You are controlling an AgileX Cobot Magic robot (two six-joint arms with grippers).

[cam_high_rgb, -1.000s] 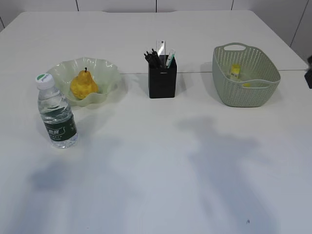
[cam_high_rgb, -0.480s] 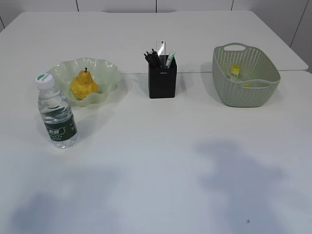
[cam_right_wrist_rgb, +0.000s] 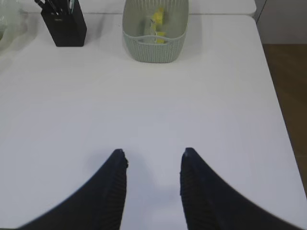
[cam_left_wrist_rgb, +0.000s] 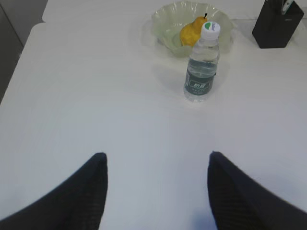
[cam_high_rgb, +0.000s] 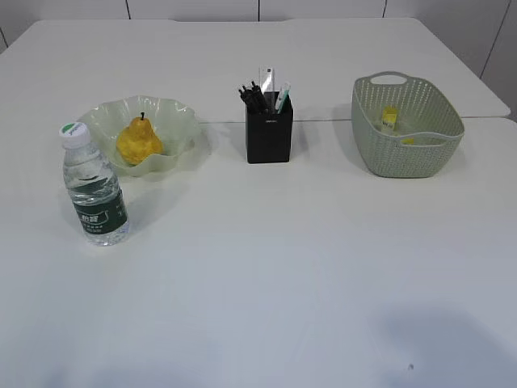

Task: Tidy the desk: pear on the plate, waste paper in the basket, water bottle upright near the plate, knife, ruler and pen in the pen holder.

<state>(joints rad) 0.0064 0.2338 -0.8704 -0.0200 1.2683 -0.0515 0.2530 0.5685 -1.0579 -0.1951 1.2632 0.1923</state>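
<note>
The yellow pear (cam_high_rgb: 139,140) lies on the pale green plate (cam_high_rgb: 179,117). The water bottle (cam_high_rgb: 94,187) stands upright in front of the plate, also in the left wrist view (cam_left_wrist_rgb: 202,64). The black pen holder (cam_high_rgb: 269,131) holds pens, a ruler and a knife. The green basket (cam_high_rgb: 407,125) holds yellow paper (cam_high_rgb: 390,117). My left gripper (cam_left_wrist_rgb: 156,155) is open and empty, well back from the bottle. My right gripper (cam_right_wrist_rgb: 153,152) is open and empty, far in front of the basket (cam_right_wrist_rgb: 154,45). Neither gripper shows in the exterior view.
The white table's right edge (cam_right_wrist_rgb: 278,100) runs beside my right gripper, with brown floor beyond. The table's left edge (cam_left_wrist_rgb: 19,62) shows in the left wrist view. The pen holder also shows in the right wrist view (cam_right_wrist_rgb: 64,26).
The arm shadows on the table have slid toward the near edge and mostly left the view. A dark part at the right edge one second ago is gone. The objects have not moved.
</note>
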